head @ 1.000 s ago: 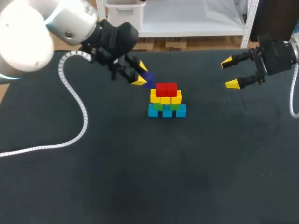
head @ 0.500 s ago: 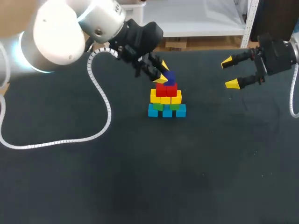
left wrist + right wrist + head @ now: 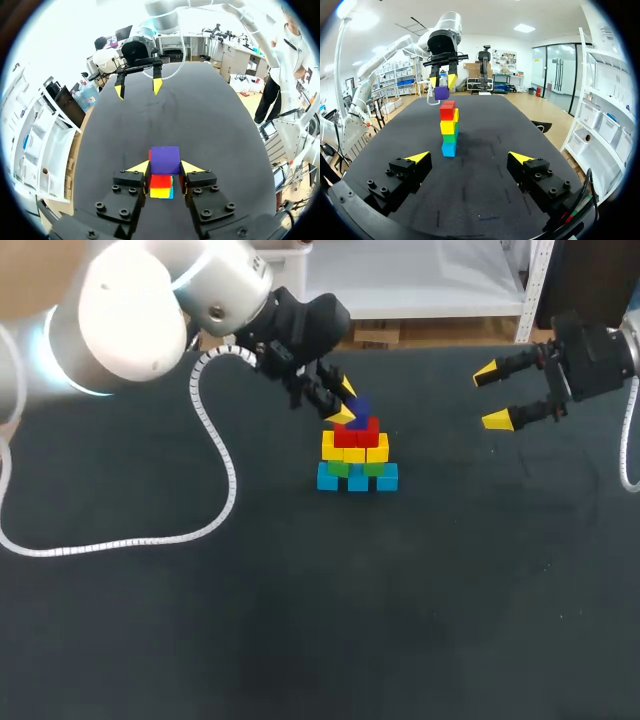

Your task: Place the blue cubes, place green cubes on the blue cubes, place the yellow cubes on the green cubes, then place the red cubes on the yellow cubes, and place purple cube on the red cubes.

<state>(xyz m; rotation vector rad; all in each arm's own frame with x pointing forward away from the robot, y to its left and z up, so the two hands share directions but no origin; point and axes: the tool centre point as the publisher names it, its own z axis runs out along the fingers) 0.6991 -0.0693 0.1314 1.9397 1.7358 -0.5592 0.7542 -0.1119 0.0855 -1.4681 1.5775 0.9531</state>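
A stepped stack stands mid-table: blue cubes (image 3: 357, 478) at the base, then green cubes (image 3: 352, 468), yellow cubes (image 3: 355, 450) and red cubes (image 3: 357, 432) on top. My left gripper (image 3: 346, 403) is shut on the purple cube (image 3: 360, 405) and holds it just over the red cubes. In the left wrist view the purple cube (image 3: 165, 159) sits between the yellow fingertips, with the red cubes (image 3: 160, 181) right under it. The right wrist view shows the purple cube (image 3: 441, 92) close above the red cubes (image 3: 447, 110). My right gripper (image 3: 492, 395) is open at the far right, holding nothing.
A white cable (image 3: 205, 460) from my left arm loops over the table left of the stack. The dark table top (image 3: 400, 600) stretches bare in front of the stack and between it and the right gripper.
My left arm has carried the purple cube rightward from beside the stack to over the red cubes, then settled slightly lower. The right arm has stayed still.
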